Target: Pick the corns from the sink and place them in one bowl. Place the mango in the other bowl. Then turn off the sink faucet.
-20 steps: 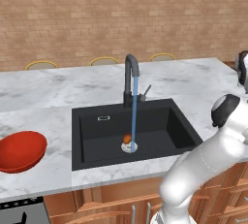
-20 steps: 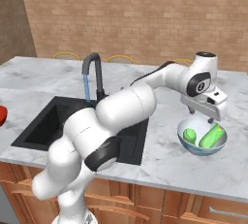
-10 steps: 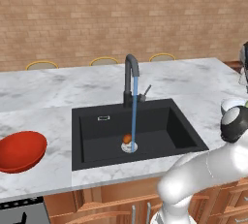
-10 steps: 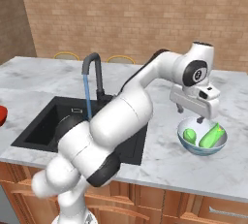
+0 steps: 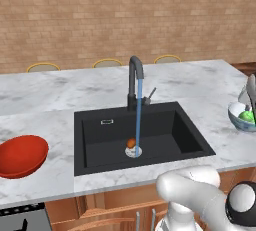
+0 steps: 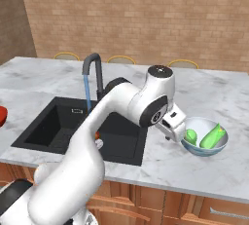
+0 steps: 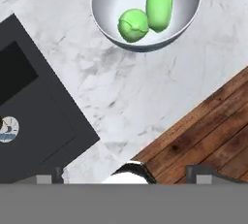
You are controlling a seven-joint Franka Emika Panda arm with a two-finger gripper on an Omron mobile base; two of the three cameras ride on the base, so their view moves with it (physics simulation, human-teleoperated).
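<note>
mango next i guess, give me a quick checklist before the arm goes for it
1. Both corns in the pale bowl: ok, two green cobs lie inside it.
2. Hand empty and open: ok, nothing sits between its tips.
3. Mango located: ok, in the sink beside the drain.
4. Red bowl free to receive it: ok, it sits on the counter left of the sink with nothing in it.
5. Path clear of the faucet: cannot tell, the water stream falls right next to the mango.
6. Faucet off: not ok, water is running.
</note>
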